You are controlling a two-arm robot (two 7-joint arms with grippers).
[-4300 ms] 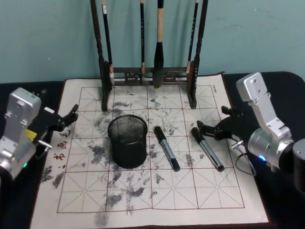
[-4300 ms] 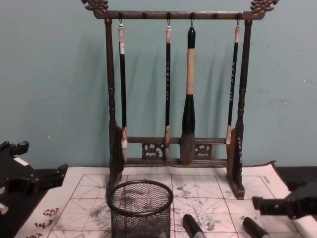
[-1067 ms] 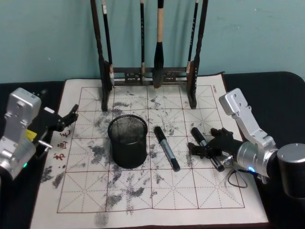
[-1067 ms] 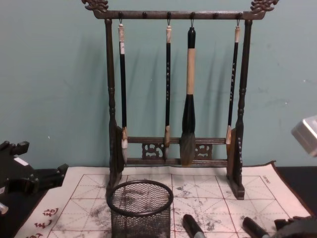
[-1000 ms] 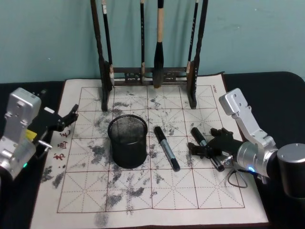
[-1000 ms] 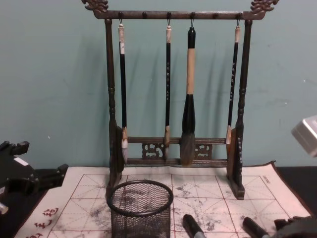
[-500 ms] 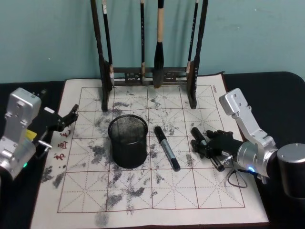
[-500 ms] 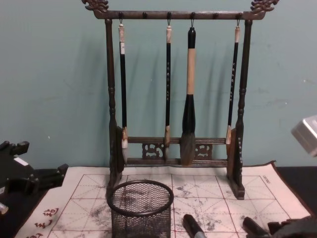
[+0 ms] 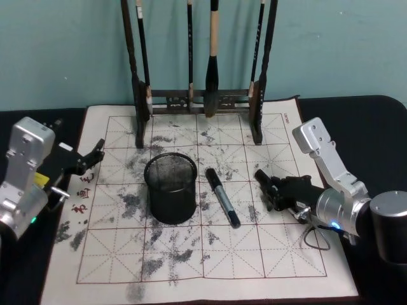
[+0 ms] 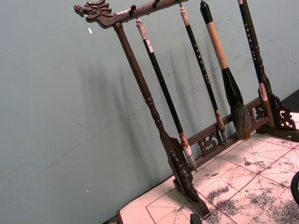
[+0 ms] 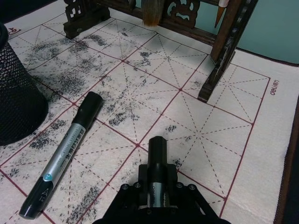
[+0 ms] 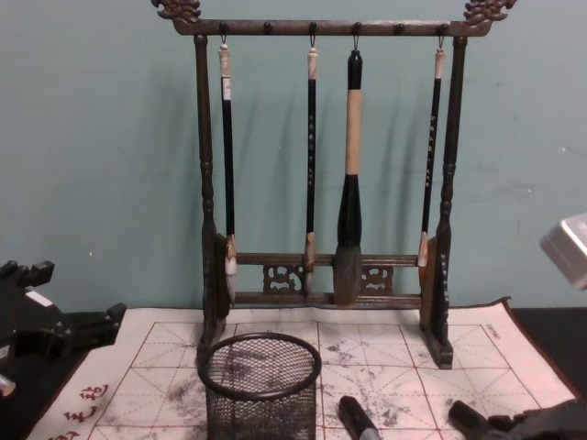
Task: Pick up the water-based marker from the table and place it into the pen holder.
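Two markers on the table (image 9: 191,254): the left marker (image 9: 222,198) lies right of the one pen holder (image 9: 170,187). The right gripper (image 9: 275,192) has its jaws pinching the right marker (image 9: 261,175). The left gripper (image 9: 89,159) sits far left, jaws spread.

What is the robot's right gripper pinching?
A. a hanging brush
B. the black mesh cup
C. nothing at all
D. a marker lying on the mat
D: the right gripper has its fingers shut on the marker lying farther from the pen holder, while the left gripper sits parked at the left edge of the mat.
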